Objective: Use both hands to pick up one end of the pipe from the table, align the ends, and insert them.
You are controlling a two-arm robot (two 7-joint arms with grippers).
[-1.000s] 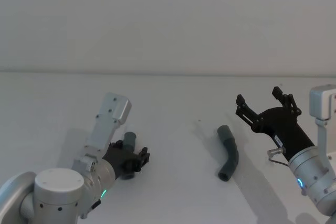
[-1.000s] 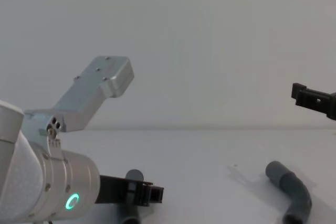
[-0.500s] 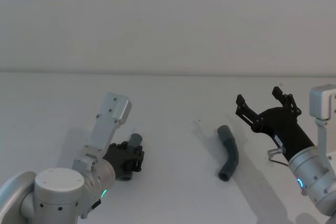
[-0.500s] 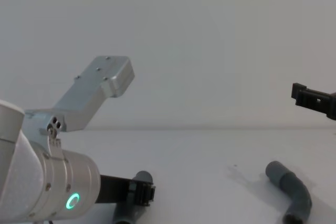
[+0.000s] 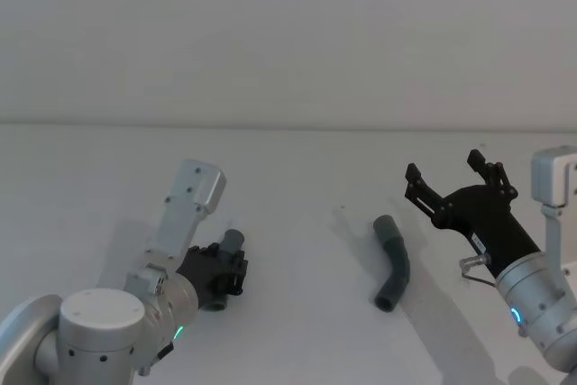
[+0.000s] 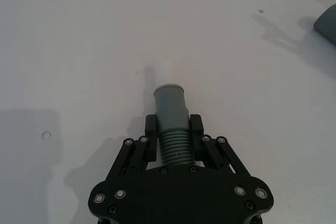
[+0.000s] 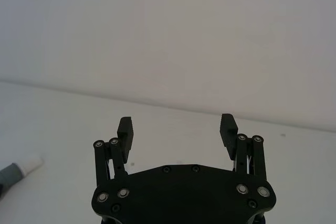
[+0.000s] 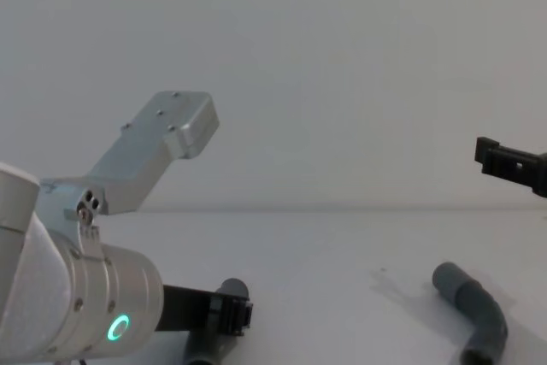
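The pipe lies in two parts on the table (image 5: 297,340). At the robot's left, a ribbed piece (image 6: 173,148) with a smooth grey cuff (image 6: 169,103) is low against the surface, and the left gripper (image 6: 174,124) is clenched around its ribs just behind the cuff. The bent piece (image 5: 393,264) lies free toward the right. The right gripper (image 5: 444,167) hovers beside it, spread wide and holding nothing. The pick-up looks half done. Next, the right gripper likely needs to drop over the bent piece (near its nearer end) and close.
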